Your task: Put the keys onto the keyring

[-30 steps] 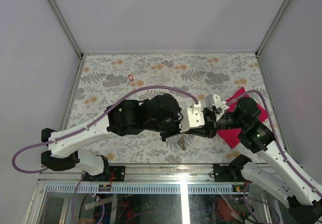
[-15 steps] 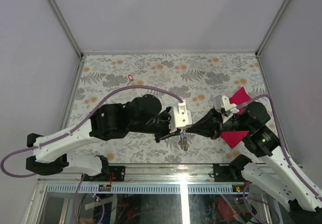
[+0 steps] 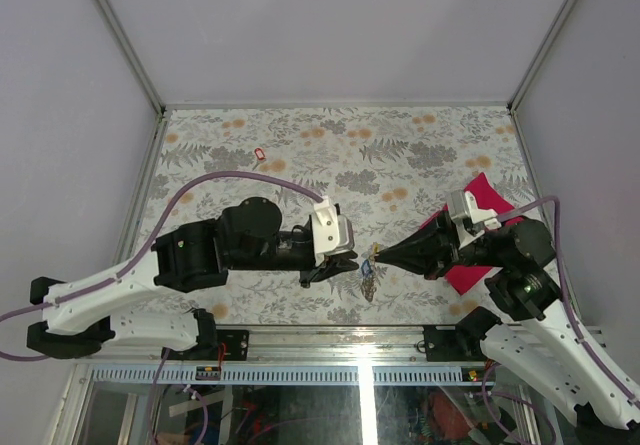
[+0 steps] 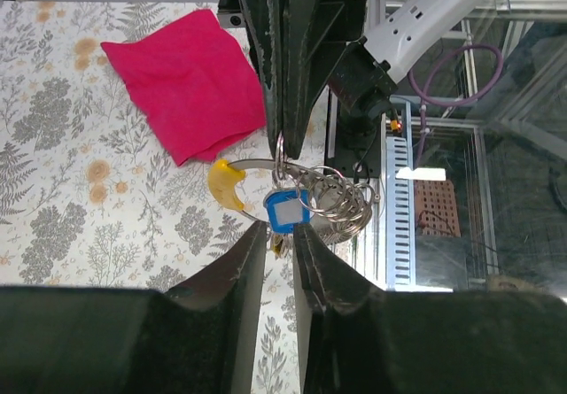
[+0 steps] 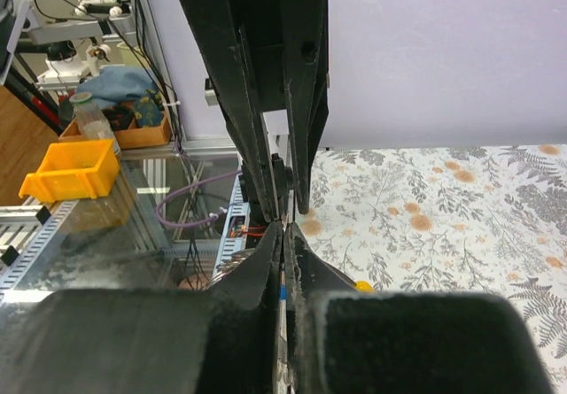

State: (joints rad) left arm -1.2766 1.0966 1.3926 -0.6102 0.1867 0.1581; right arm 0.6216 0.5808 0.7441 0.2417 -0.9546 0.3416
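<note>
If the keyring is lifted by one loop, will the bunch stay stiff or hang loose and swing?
Probably floppy: the keyring is a bunch of linked loops, pinched at one loop by the right gripper. It would likely swing, since the yellow key and blue tag splay at different angles.

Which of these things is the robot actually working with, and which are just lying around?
Job: keyring, pinched by the right gripper; yellow key beside it.
Lying about: magenta cloth; red key, alone on the table.
</note>
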